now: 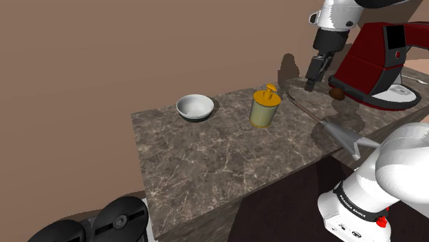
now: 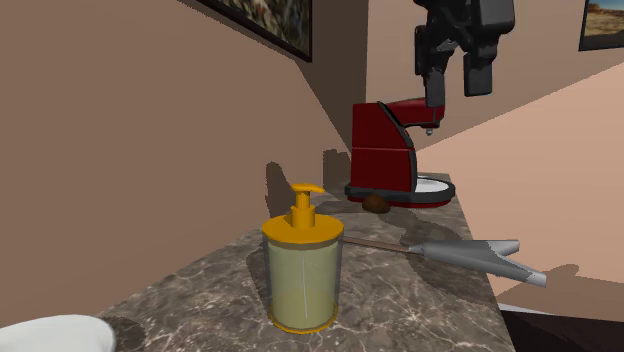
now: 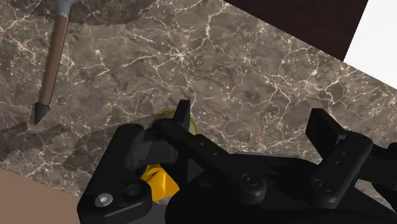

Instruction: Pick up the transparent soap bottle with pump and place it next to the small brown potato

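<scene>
The soap bottle [image 1: 265,108] has a pale yellowish clear body and an orange pump, and it stands upright on the dark marble counter [image 1: 206,158]. It is closest to the second exterior camera [image 2: 302,268]. The small brown potato [image 1: 337,93] lies at the foot of the red stand mixer [image 1: 375,65]; in the second exterior view the potato [image 2: 376,204] sits under the mixer's base. My gripper [image 1: 313,74] hangs open and empty above the counter, between bottle and potato and well above both [image 2: 455,82]. In the wrist view the bottle [image 3: 159,180] peeks out behind one finger [image 3: 181,119].
A white bowl [image 1: 194,107] rests on the counter to the shoulder view's left of the bottle. A grey utensil with a brown handle [image 1: 344,134] lies across the counter, between bottle and mixer [image 2: 470,252]. A brown wall runs behind the counter.
</scene>
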`<state>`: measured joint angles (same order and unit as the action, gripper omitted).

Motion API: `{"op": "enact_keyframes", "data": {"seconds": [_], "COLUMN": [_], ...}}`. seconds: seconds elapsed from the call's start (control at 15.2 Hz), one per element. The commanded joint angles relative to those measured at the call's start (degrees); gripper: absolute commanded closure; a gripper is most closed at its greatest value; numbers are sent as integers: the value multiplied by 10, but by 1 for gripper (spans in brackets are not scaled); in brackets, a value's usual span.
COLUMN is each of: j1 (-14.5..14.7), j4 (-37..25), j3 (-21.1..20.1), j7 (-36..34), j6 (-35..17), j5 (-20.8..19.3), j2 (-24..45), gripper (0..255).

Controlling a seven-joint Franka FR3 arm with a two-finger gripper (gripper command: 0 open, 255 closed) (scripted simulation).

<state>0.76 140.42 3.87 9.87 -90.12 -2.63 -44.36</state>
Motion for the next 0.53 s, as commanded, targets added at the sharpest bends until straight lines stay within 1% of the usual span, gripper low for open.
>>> {"op": "enact_keyframes", "data": {"seconds": [0.0, 0.46], "j1": [0, -8], "j4": [0, -26], "j3": [0, 32], "j7": [0, 20], "j6": [0, -125], "j5": [0, -12], "j2": [0, 133], "gripper": [0, 0]}}
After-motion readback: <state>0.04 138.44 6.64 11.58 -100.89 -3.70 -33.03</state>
